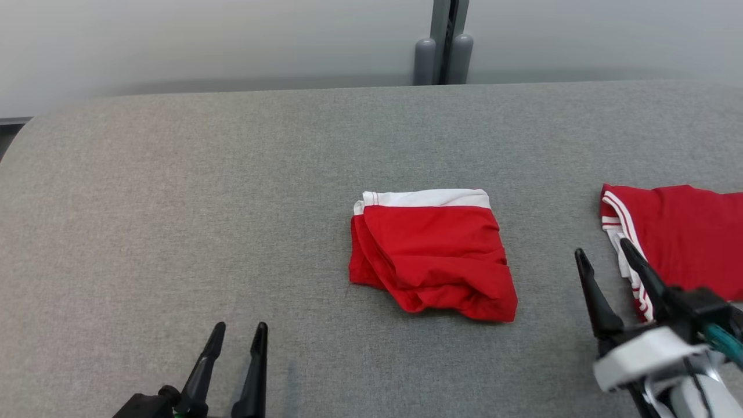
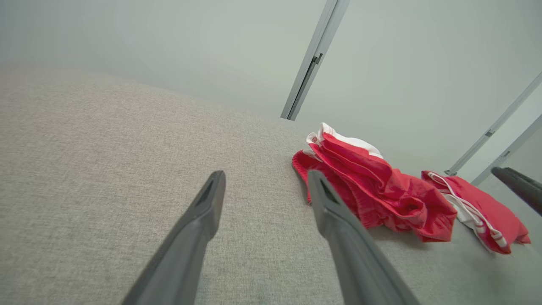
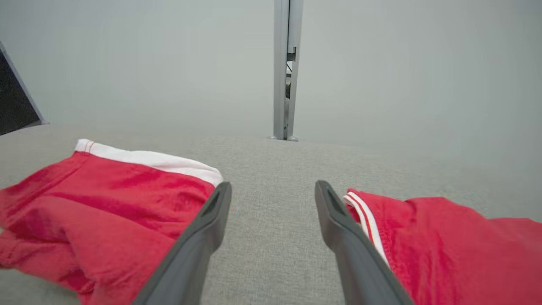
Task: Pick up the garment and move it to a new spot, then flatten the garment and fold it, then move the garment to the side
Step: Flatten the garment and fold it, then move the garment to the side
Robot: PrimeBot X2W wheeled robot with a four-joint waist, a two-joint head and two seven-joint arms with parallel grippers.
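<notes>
Head view: garment (image 1: 432, 255) on grey table (image 1: 174, 203), pale wall (image 1: 174, 40).

Head view: high, angled down over table (image 1: 174, 203). Wrist views: low, close, facing far wall (image 3: 402, 63). Shared: folded garment (image 1: 432, 252).

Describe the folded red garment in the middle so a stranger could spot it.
Start at the grey table and look to its middle. The folded garment lies there as a compact red bundle. Unlike the other red garment at the right edge, with striped trim, it has a broad white band.
</notes>
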